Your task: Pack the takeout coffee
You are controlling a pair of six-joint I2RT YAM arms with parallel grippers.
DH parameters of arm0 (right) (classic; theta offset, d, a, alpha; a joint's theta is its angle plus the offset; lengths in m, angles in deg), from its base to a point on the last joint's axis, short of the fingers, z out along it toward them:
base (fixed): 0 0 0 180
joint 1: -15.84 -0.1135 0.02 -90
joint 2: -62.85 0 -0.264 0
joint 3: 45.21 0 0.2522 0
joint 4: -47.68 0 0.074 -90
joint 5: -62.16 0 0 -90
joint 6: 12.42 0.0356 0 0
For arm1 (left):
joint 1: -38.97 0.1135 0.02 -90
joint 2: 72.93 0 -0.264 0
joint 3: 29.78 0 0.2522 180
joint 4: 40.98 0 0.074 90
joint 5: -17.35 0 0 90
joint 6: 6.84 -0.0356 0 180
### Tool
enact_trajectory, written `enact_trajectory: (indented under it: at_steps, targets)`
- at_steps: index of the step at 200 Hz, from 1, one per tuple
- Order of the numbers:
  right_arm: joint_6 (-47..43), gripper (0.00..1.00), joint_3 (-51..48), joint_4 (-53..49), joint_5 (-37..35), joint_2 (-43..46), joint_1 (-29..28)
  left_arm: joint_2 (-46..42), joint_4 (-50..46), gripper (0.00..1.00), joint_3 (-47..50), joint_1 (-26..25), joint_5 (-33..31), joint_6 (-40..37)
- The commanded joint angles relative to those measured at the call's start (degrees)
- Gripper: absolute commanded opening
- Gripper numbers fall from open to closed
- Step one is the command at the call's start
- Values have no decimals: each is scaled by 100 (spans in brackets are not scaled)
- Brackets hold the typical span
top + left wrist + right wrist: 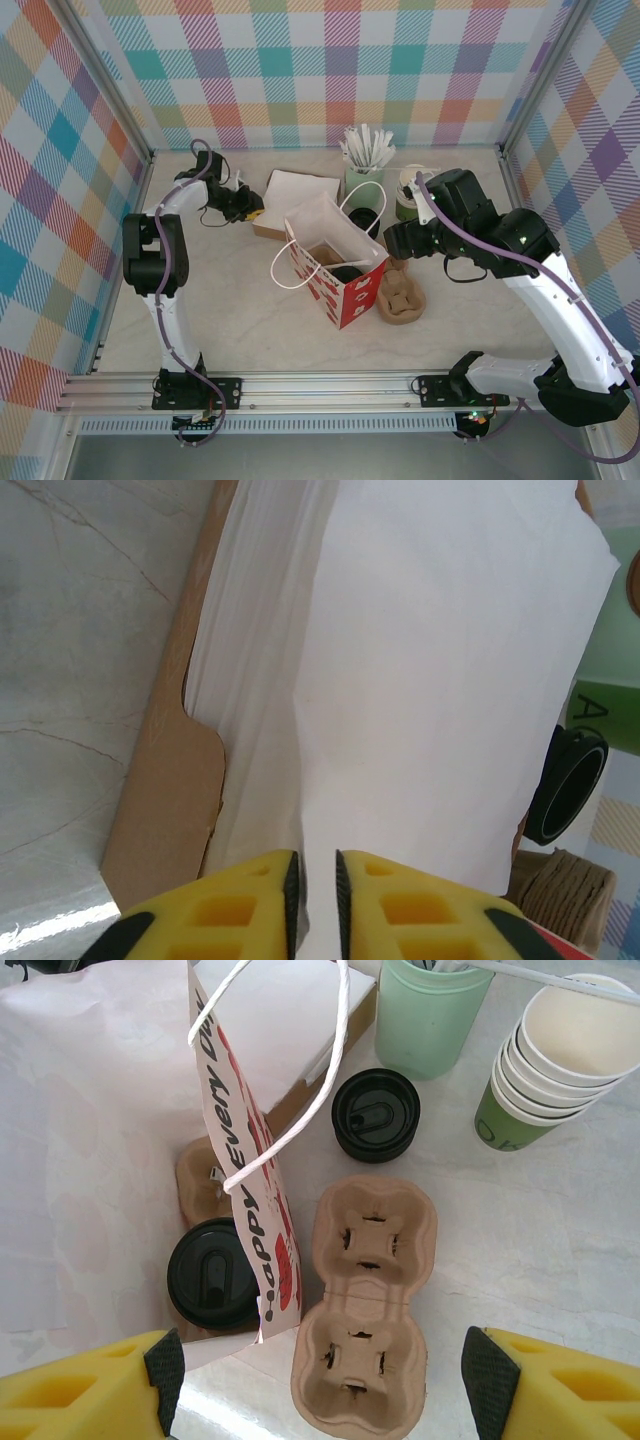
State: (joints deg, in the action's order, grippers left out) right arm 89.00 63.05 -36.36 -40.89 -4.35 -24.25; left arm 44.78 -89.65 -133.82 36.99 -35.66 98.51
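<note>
The takeout coffee [212, 1275], a cup under a round black lid, stands inside the red-and-white paper bag [245, 1160], next to a brown carrier pocket; from above the coffee [348, 272] sits low in the bag [345, 290]. My right gripper [328, 1375] hangs open and wide over an empty cardboard cup carrier [370, 1300] just right of the bag, touching nothing. My left gripper [318, 900] rests on the stack of white napkins [440, 660], jaws nearly together with the top napkin's fold in the narrow gap.
A second black lid [375, 1115] sits on the table behind the carrier. Behind it stand a mint cup of white sticks [430, 1015] and a stack of lidless green cups [545, 1070]. The napkins lie in a brown cardboard box [165, 810] left of the bag.
</note>
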Motion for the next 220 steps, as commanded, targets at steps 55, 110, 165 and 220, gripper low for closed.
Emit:
enact_trajectory:
  at_steps: [55, 110, 165, 220]
  targets:
    - [-107, 75, 59, 183, -148, 42, 19, -219, -168, 0, -192, -58, 16, -60]
    - [-811, 75, 440, 714, 343, -321, 19, -1136, 95, 0, -289, -57, 284, 536]
    - [-2033, 82, 1600, 1494, 1277, -1469, 19, -1926, 412, 0, -708, -68, 548, 1433]
    - [-2871, 92, 3591, 1521, 2560, -3337, 2, -2448, 391, 0, -1413, -66, 658, 1933]
